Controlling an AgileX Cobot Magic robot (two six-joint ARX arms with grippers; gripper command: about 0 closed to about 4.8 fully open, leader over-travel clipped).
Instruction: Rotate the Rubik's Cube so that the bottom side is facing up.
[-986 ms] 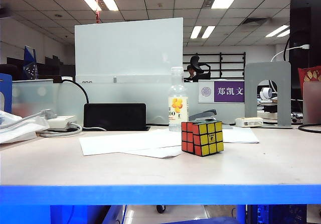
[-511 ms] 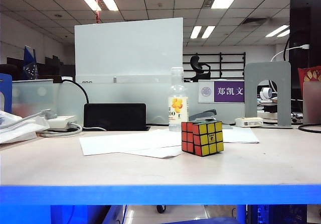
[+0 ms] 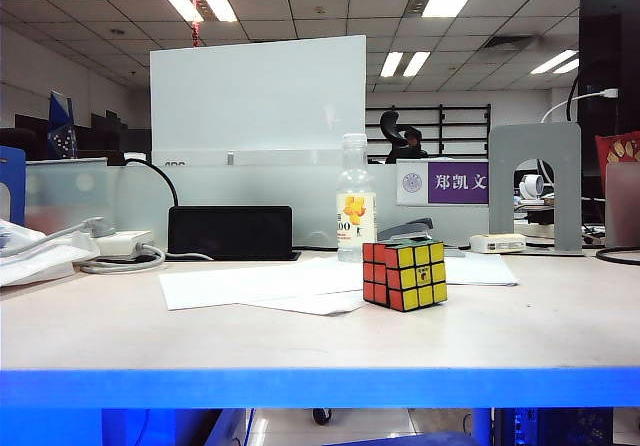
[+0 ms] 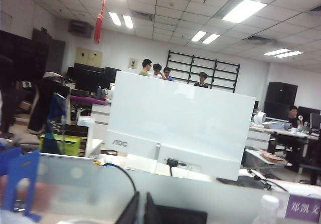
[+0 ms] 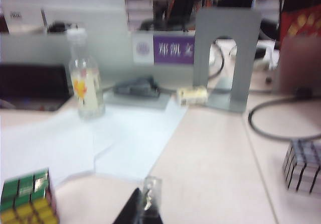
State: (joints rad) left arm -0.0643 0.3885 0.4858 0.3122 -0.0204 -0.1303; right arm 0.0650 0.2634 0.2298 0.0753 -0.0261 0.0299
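The Rubik's Cube (image 3: 404, 276) rests on the table just right of the middle, a red face turned left and a yellow face turned right. In the right wrist view the Rubik's Cube (image 5: 27, 196) shows a green top and a yellow side. My right gripper (image 5: 145, 204) is shut and empty, hanging over bare table and well apart from the cube. My left gripper (image 4: 142, 209) is nearly shut, pointing level toward the back of a white monitor (image 4: 180, 123); the cube is out of that view. Neither arm appears in the exterior view.
A clear bottle (image 3: 354, 201) stands behind the cube on white paper sheets (image 3: 270, 284). A black box (image 3: 229, 232) sits at the back left, a stapler (image 3: 405, 230) and a grey bookend (image 3: 533, 181) at the back right. A pale cube (image 5: 303, 166) lies far right.
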